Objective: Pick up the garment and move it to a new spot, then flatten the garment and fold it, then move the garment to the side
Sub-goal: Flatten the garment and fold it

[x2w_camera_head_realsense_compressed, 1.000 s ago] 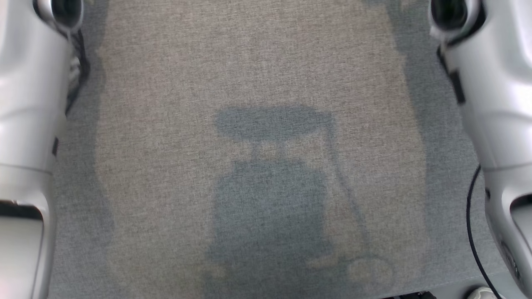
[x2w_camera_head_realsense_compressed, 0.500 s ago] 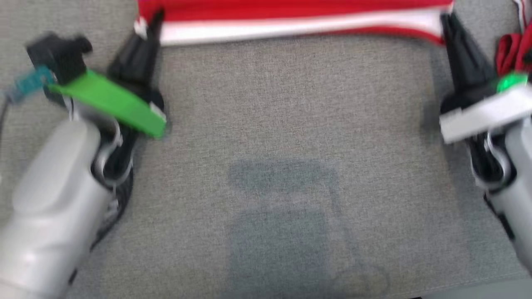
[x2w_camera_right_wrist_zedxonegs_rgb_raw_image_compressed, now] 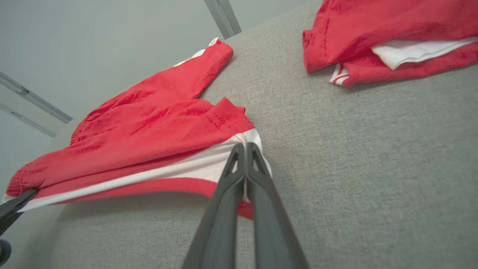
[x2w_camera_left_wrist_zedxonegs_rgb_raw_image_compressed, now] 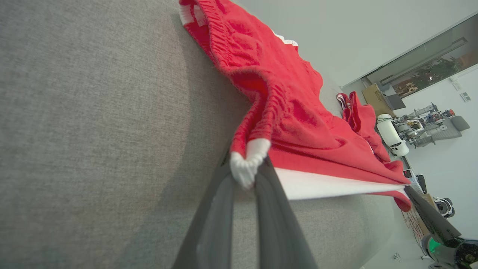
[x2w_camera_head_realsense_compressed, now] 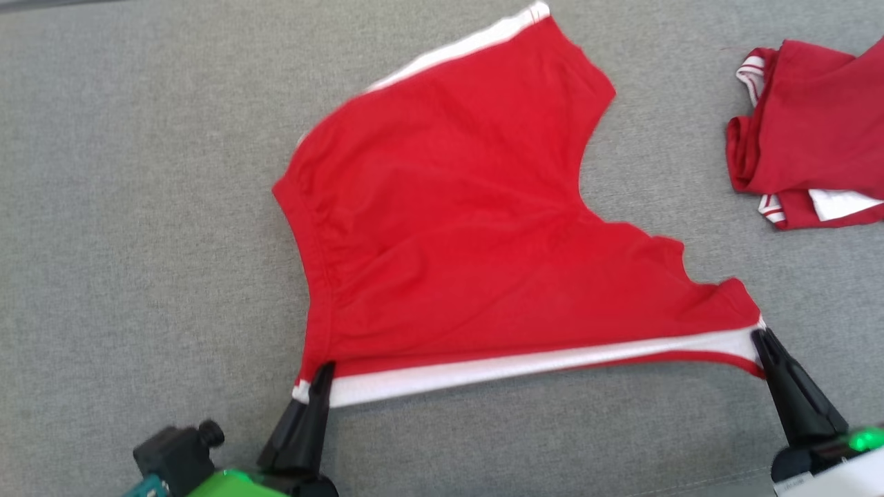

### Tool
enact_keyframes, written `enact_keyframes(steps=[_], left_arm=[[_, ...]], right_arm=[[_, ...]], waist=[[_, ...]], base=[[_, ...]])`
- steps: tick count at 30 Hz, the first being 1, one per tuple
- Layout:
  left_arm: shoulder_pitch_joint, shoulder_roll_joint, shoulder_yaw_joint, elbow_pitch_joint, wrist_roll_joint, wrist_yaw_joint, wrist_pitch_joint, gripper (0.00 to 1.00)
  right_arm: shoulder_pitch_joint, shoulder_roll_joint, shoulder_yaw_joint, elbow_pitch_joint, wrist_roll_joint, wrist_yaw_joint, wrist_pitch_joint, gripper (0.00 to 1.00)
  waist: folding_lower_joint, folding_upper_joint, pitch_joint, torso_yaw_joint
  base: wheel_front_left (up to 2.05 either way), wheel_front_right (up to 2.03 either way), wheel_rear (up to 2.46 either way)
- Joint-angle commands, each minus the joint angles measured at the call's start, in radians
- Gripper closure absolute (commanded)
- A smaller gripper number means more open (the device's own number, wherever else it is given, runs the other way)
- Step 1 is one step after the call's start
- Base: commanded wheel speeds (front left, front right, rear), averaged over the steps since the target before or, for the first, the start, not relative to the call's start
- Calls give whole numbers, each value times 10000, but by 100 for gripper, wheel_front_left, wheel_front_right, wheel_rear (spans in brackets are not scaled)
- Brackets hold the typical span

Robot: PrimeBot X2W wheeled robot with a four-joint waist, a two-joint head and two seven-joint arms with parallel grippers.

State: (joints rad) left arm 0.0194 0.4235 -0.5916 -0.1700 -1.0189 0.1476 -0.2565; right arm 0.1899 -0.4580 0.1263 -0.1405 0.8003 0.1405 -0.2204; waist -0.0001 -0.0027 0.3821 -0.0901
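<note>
The garment [x2w_camera_head_realsense_compressed: 456,207] is a pair of red shorts with white side stripes, spread on the grey fabric surface. My left gripper [x2w_camera_head_realsense_compressed: 322,371] is shut on the garment's near left corner, pinching its white stripe end [x2w_camera_left_wrist_zedxonegs_rgb_raw_image_compressed: 246,164]. At the near right corner my right gripper [x2w_camera_head_realsense_compressed: 760,338] is shut on the hem by the white stripe [x2w_camera_right_wrist_zedxonegs_rgb_raw_image_compressed: 244,147]. The near edge hangs stretched between both grippers, slightly lifted off the surface. The far leg [x2w_camera_head_realsense_compressed: 525,27] lies flat.
A second red garment [x2w_camera_head_realsense_compressed: 808,131] with white trim lies folded at the right [x2w_camera_right_wrist_zedxonegs_rgb_raw_image_compressed: 388,37]. The grey surface's front edge [x2w_camera_head_realsense_compressed: 725,480] runs close to the right gripper. Beyond the surface, the left wrist view has lab equipment [x2w_camera_left_wrist_zedxonegs_rgb_raw_image_compressed: 422,119].
My grippers have drawn the garment back toward me, into the head view. Both grippers stay shut on the near corners, as half a second ago.
</note>
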Motion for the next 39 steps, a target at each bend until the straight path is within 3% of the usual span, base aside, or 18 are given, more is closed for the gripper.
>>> enact_keyframes(steps=[1, 7, 11, 13, 14, 19, 27, 30, 32, 35, 36, 38, 39], left_arm=[[447, 241, 257, -330, -40, 362, -109, 100], [693, 651, 106, -1736, 3, 855, 528, 100], [-378, 1067, 352, -2436, -103, 1321, 1642, 100], [-1987, 1246, 610, -2563, -395, 1621, 2940, 100], [-2876, 1009, 780, -2264, -658, 1759, 3407, 100], [-4612, 431, 1041, -912, -1042, 1988, 4032, 100], [-6391, -543, 741, 1253, -1066, 1878, 4393, 98], [-6734, -892, 561, 1764, -1122, 1770, 4450, 85], [-6939, -1096, 489, 2017, -1110, 1706, 4435, 70], [-7199, -1335, 319, 2299, -1053, 1615, 4488, 63], [-7283, -1412, 258, 2356, -1037, 1590, 4505, 53], [-7450, -1531, 226, 2466, -1027, 1586, 4530, 0], [-7506, -1585, 227, 2526, -1048, 1589, 4531, 0]], right_arm=[[393, 13, -545, -254, 152, -175, 24, 100], [73, 85, -862, -1310, 55, -166, 764, 100], [-1837, -77, -488, -1150, 163, -117, 1696, 100], [-4227, 23, 208, -241, 510, -106, 2526, 100], [-5335, -26, 596, 457, 401, -106, 2818, 100], [-7575, 186, 1649, 2136, 272, -100, 3119, 100], [-9540, 1, 2564, 4245, 160, -99, 2921, 100], [-9962, -84, 2739, 4780, 179, -99, 2792, 100], [-10205, -123, 2888, 5039, 238, -99, 2771, 100], [-10509, -216, 3027, 5386, 226, -99, 2695, 100], [-10602, -236, 3070, 5505, 219, -99, 2692, 100], [-10798, -268, 3140, 5756, 135, -99, 2633, 100], [-10878, -271, 3179, 5872, 117, -99, 2622, 100]], waist=[[1, 27, -312, -162], [1, 27, -67, -248], [1, 27, 445, -179], [1, 27, 1052, 117], [1, 27, 1322, 304], [1, 27, 1732, 726], [1, 27, 1704, 1362], [1, 27, 1668, 1506], [1, 27, 1661, 1562], [1, 27, 1651, 1628], [1, 27, 1650, 1648], [1, 27, 1648, 1664], [1, 27, 1644, 1667]], base=[[0, 0, 0], [0, 0, 0], [0, 0, 0], [0, 0, 0], [0, 0, 0], [0, 0, 0], [0, 0, 0], [0, 0, 0], [0, 0, 0], [0, 0, 0], [0, 0, 0], [0, 0, 0], [0, 0, 0]])
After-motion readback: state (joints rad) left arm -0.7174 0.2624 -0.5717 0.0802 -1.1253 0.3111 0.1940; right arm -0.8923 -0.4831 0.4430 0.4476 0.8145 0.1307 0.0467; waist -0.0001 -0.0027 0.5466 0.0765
